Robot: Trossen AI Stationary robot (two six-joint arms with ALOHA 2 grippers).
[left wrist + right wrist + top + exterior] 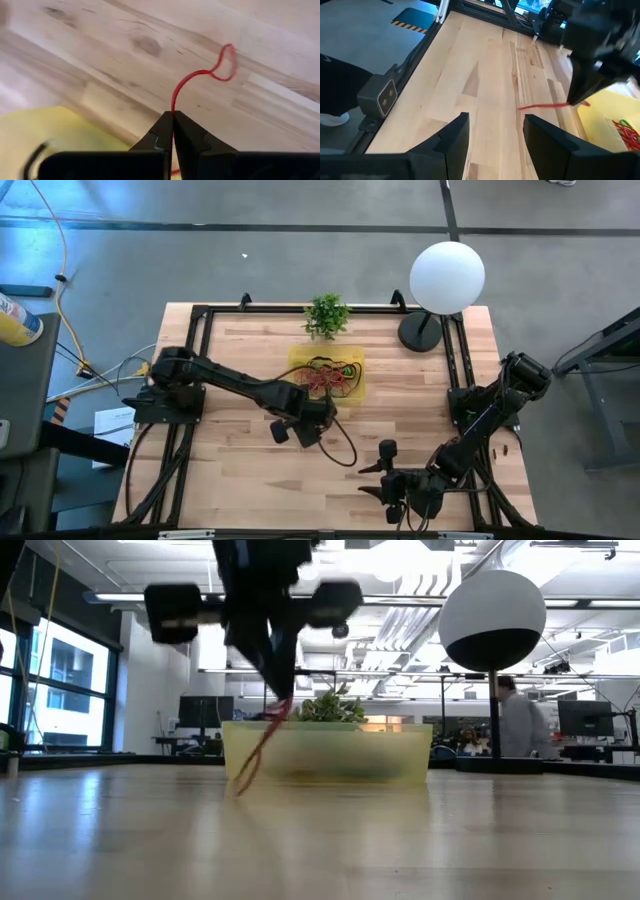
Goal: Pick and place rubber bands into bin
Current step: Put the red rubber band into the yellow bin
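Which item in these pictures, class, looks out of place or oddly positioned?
One red rubber band hangs outside the bin, pinched in the shut left tool and dangling above the table. The other rubber bands lie in the bin. Nothing looks spilled or damaged.

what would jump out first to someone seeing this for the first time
Probably the left gripper, shut on a red rubber band that dangles beside the yellow bin at the table's middle. Next, the white globe lamp at the far right corner, and the tangle of rubber bands already in the bin.
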